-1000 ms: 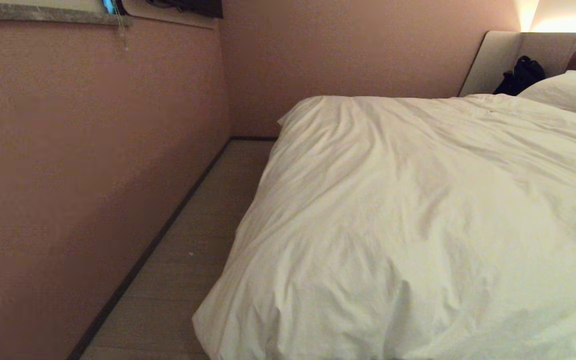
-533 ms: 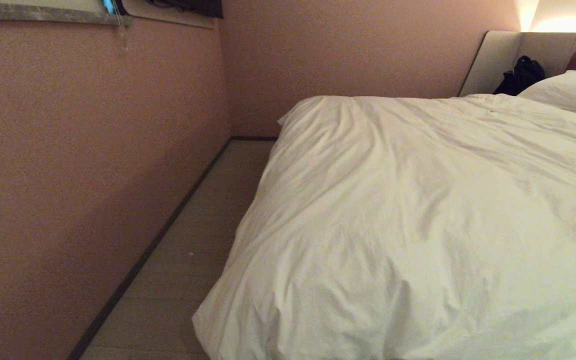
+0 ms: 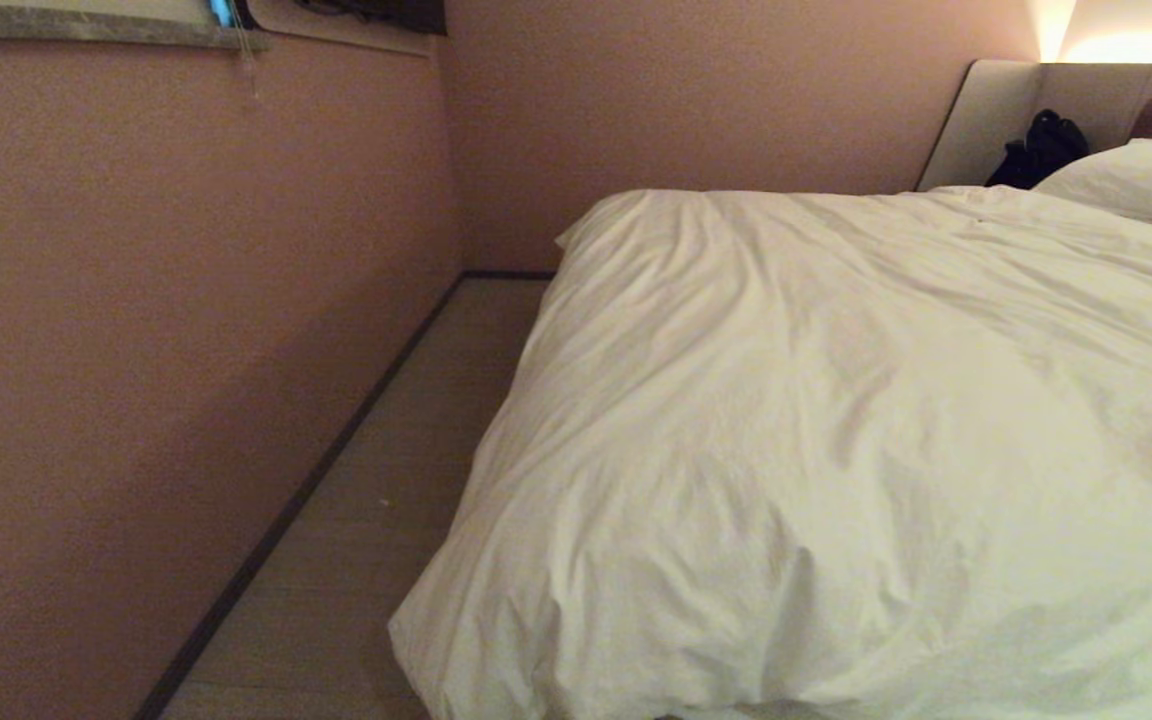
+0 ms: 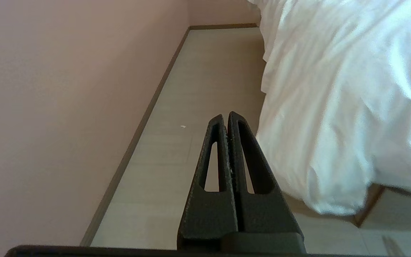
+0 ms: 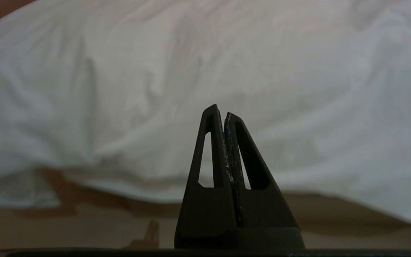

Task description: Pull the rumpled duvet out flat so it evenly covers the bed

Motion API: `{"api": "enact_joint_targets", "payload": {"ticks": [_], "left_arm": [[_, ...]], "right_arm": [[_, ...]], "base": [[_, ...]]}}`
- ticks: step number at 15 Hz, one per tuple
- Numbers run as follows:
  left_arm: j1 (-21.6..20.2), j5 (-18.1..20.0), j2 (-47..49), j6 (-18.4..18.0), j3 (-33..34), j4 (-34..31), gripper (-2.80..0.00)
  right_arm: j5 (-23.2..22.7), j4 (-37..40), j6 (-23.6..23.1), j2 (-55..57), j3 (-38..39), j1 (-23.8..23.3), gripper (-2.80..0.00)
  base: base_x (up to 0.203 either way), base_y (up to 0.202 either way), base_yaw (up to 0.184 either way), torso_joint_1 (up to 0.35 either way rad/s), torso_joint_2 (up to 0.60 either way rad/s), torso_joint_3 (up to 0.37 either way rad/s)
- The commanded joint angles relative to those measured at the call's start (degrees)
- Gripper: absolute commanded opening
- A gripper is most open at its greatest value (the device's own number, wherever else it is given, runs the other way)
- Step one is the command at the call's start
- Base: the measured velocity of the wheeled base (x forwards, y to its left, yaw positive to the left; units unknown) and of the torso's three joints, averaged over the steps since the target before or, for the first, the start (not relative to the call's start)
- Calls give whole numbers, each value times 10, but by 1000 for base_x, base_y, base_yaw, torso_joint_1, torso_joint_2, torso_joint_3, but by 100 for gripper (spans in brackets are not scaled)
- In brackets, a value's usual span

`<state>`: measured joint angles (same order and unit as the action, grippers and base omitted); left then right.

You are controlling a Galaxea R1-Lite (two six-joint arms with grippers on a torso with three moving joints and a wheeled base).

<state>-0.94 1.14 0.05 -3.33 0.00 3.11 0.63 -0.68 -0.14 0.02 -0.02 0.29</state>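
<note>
**Both grippers closed and empty at the foot of the bed**

Nearest is the left gripper (image 4: 226, 116), its two dark fingers pressed flat together with nothing between them. It points along a strip of pale floor (image 4: 198, 89). A small white speck (image 4: 183, 126) lies on the floor just off the fingertips, toward the wall. The pinkish wall (image 4: 66, 107) runs along that side, met by a dark skirting strip. On the other side of the fingers, near but apart from them, the duvet (image 4: 334, 89) hangs in a rounded corner over the bed's edge.

The right gripper (image 5: 219, 110) is likewise fully closed, holding nothing. Straight ahead of its fingertips, not touching them, the duvet (image 5: 205, 71) fills the view in soft creases. Its lower edge hangs above a brownish base (image 5: 334, 207).

In the head view neither gripper shows. The duvet (image 3: 836, 420) lies spread over the bed (image 3: 996, 120), creased, its near corner drooping toward the floor (image 3: 386, 480). Farther on, a white pillow (image 3: 1136, 180) rests at the head end, with a dark object (image 3: 1041, 150) beside it against the padded headboard, which has a warm light above it
</note>
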Motion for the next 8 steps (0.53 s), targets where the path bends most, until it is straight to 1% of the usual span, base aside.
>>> {"api": "enact_joint_targets", "payload": {"ticks": [1, 8], "left_arm": [[0, 1, 0, 0, 0, 1, -280], [0, 1, 0, 0, 0, 1, -280]], "right_arm": [[0, 0, 0, 0, 0, 1, -280], [0, 0, 0, 0, 0, 0, -280]], "base": [[-188, 0, 3, -6, 2, 7], [-192, 0, 0, 2, 5, 2]]}}
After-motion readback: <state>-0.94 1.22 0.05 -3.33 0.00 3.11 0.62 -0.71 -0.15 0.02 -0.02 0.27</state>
